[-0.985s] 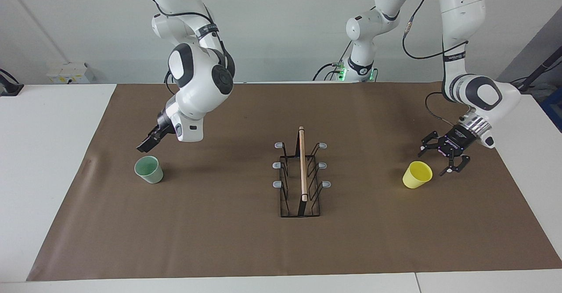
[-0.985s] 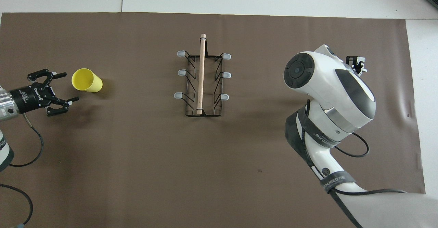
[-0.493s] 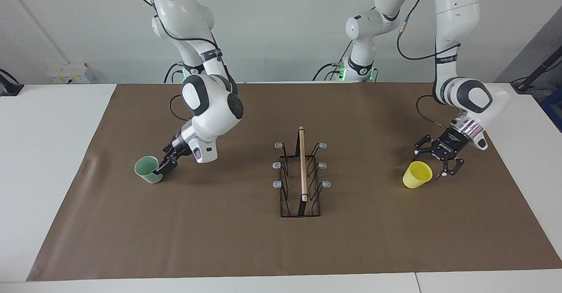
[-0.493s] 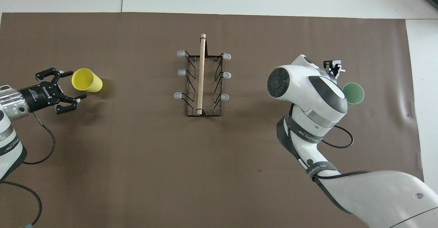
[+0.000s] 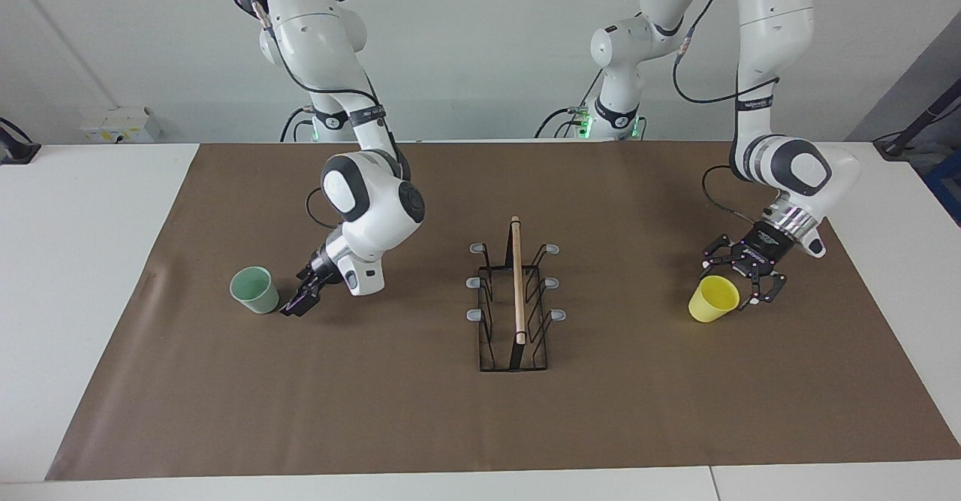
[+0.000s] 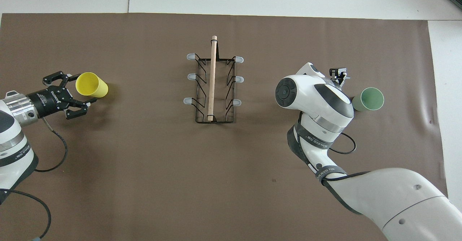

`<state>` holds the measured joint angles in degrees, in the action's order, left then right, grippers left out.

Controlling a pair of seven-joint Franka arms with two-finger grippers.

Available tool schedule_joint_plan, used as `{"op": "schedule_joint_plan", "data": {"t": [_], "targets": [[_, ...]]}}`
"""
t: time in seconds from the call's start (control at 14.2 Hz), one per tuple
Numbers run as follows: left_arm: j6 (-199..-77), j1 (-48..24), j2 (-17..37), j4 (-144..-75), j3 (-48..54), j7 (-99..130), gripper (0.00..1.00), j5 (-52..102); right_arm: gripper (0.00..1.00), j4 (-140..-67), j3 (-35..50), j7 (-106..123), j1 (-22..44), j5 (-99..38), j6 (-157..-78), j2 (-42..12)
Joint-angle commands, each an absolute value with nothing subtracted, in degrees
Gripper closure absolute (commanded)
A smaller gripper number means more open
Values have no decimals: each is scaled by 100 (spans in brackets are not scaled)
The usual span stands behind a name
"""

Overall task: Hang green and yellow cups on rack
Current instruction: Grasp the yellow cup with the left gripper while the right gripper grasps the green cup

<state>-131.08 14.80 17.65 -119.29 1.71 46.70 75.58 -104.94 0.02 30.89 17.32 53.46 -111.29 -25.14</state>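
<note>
The pale green cup (image 5: 254, 290) (image 6: 368, 99) stands upright on the mat toward the right arm's end. My right gripper (image 5: 299, 303) (image 6: 338, 73) is low by the mat, just beside the cup on its rack side, holding nothing. The yellow cup (image 5: 713, 298) (image 6: 91, 85) stands toward the left arm's end. My left gripper (image 5: 739, 283) (image 6: 82, 90) is open at that cup's side, its fingers spread around the cup's edge. The black wire rack (image 5: 516, 283) (image 6: 213, 78) with a wooden rod and grey-tipped pegs stands mid-table, with no cup on it.
A brown mat (image 5: 375, 411) (image 6: 144, 161) covers most of the white table (image 5: 75, 261). A small grey box (image 5: 120, 124) sits by the wall at the right arm's end. The right arm's big wrist (image 6: 314, 96) hangs over the mat between rack and green cup.
My right gripper came down from above the green cup and shifted to its rack side, near the mat. My left gripper closed in on the yellow cup. Neither cup moved.
</note>
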Motion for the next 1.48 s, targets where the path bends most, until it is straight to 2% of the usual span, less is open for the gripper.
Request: {"op": "schedule_joint_plan", "data": {"t": [0.0,0.28,0.84,0.91,1.06,1.41], "targets": [[-13377,1284,1758,-12041,141,4641,0,7813,0,-10757,18,2786,1609,5511,-11434,-2478],[-13534,1275,1775,-12041,141,4570,0,7822,0,-10977,18,2882,1319,5520,-11751,-2487],[-13676,1143,1854,-12032,149,4562,0,7989,0,-11249,26,4236,1459,6501,-11733,-2566],[-13676,1134,1854,-12032,141,4562,13,7998,0,-11337,26,4245,1485,6800,-11742,-2558],[-13772,1134,1854,-12032,141,4535,100,8007,0,-11487,18,4254,1442,7056,-11882,-2531],[-13826,966,1898,-11936,123,3282,100,7954,0,-11724,18,4245,1292,7593,-11953,-2514]]}}
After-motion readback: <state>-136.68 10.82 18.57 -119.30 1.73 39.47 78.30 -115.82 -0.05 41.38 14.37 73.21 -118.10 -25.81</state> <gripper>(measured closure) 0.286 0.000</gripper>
